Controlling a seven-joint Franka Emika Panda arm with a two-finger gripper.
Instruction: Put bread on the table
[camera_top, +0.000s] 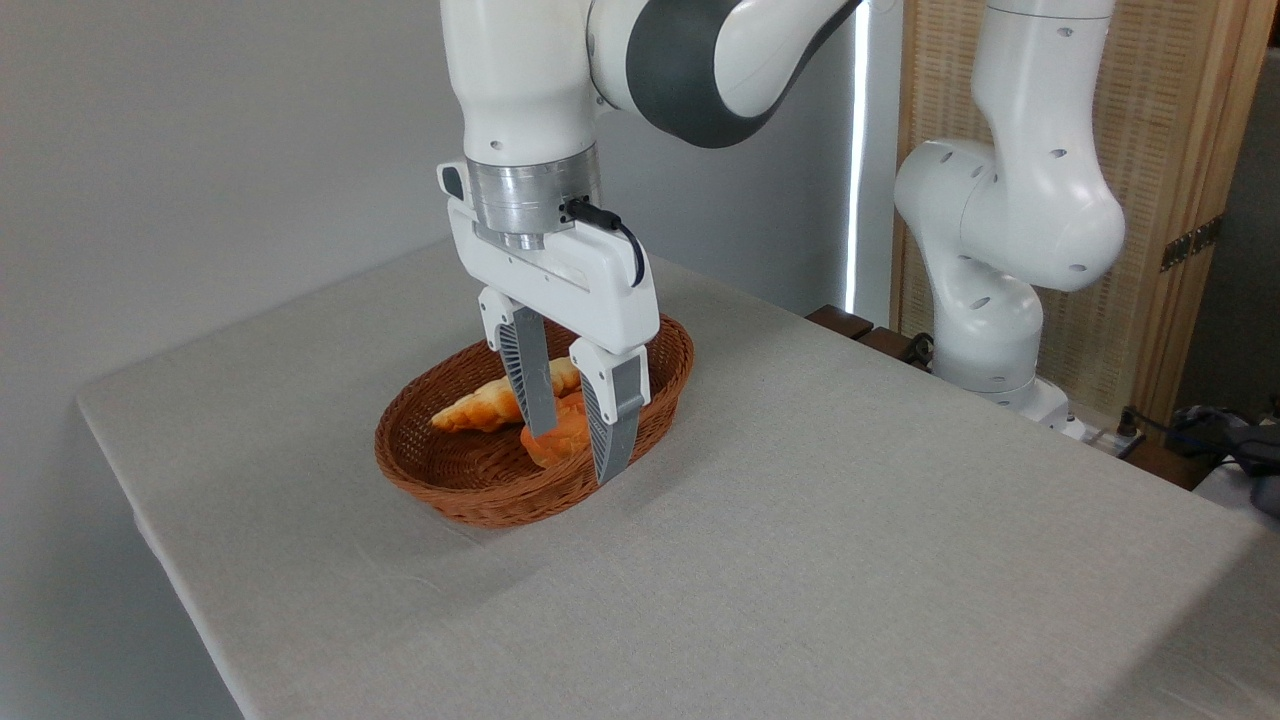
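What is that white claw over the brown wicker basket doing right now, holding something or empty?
Tool: open and holding nothing, its two grey fingers apart over the small round orange bun.

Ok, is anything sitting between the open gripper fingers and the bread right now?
Yes. In the camera view the small orange bun sits between the gripper fingers, in front of the bread, all inside the wicker basket.
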